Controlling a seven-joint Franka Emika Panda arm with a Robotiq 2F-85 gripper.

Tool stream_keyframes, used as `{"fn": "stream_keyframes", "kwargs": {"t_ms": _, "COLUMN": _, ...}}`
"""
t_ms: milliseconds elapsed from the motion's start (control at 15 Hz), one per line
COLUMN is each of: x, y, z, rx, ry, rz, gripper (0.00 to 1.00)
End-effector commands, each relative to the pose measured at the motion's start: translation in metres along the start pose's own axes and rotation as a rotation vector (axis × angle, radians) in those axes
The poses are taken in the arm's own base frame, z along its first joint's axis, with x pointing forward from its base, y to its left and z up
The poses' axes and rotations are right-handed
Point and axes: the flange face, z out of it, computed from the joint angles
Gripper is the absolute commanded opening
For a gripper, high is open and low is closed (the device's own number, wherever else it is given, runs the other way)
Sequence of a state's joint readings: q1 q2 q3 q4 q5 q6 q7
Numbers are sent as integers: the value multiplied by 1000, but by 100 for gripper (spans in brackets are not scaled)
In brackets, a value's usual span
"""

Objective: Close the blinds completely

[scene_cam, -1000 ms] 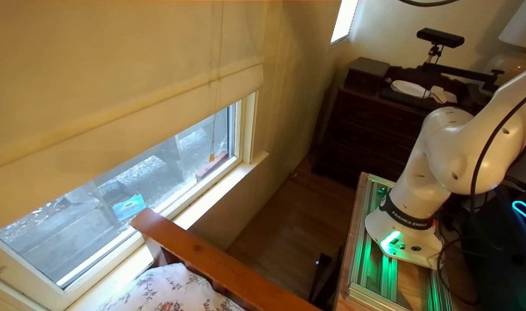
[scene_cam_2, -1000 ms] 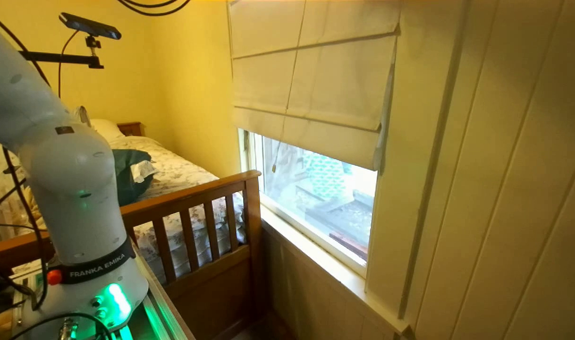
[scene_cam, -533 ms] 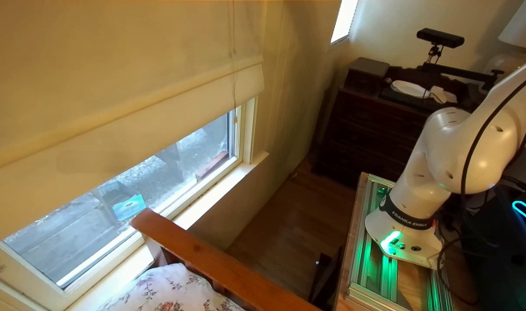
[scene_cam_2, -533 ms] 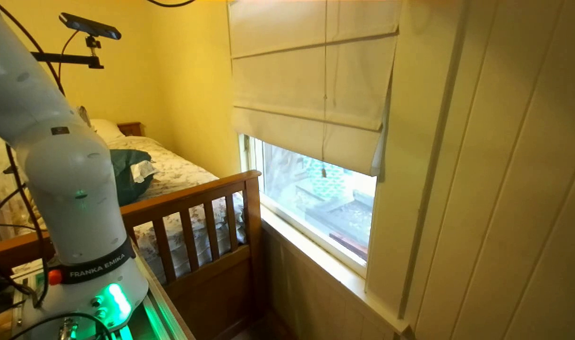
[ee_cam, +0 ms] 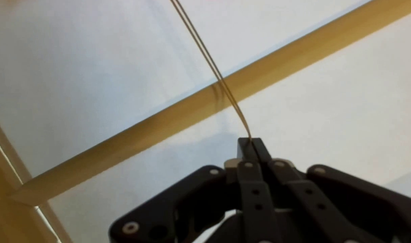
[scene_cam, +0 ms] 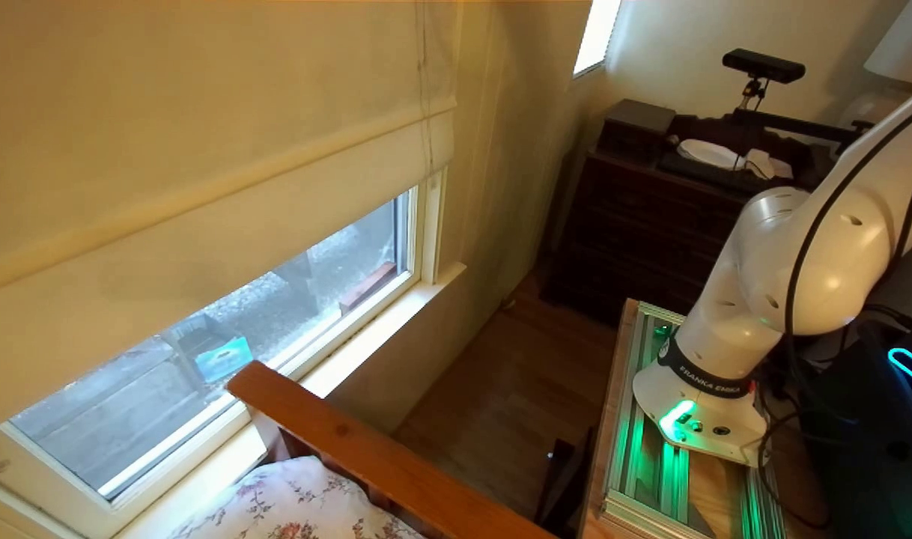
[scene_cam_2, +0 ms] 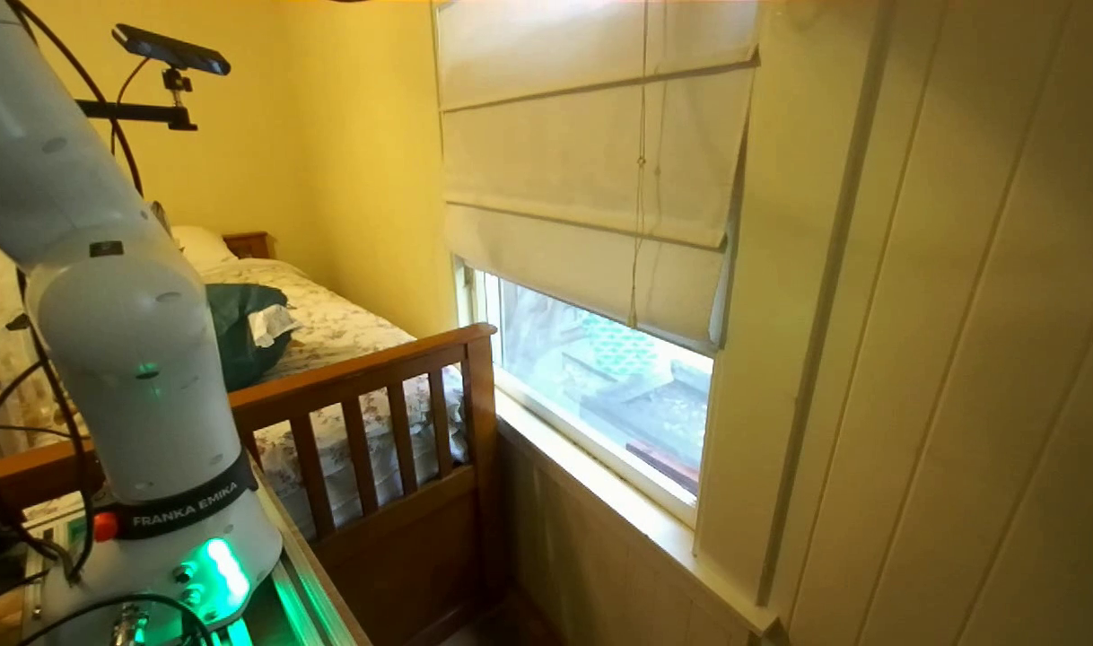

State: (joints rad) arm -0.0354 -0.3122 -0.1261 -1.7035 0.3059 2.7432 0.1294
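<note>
Cream blinds hang partway, upper centre in an exterior view; gripper pinches the cords, wrist view's lower right, so best feed slack slowly, pinch firm.

Blinds cream-beige; gripper black; bedding white (floral print, partly reddish).

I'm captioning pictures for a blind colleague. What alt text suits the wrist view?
Black tool shut on a thin, two-strand cord that runs up and left in front of the pale blinds. A tan fold slants across them, rising to the right.
</note>
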Motion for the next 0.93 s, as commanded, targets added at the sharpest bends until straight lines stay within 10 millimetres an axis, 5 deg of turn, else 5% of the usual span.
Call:
{"fn": "stream_keyframes", "kwargs": {"t_ms": 0, "x": 3, "y": 11, "z": 10, "rx": -87, "ry": -12, "rz": 15, "gripper": 33}}
{"fn": "stream_keyframes", "kwargs": {"t_ms": 600, "x": -56, "y": 25, "z": 13, "rx": -414, "ry": -323, "rz": -81, "gripper": 93}}
{"fn": "stream_keyframes", "kwargs": {"t_ms": 867, "x": -98, "y": 32, "z": 9, "rx": -525, "ry": -518, "rz": -141, "gripper": 100}}
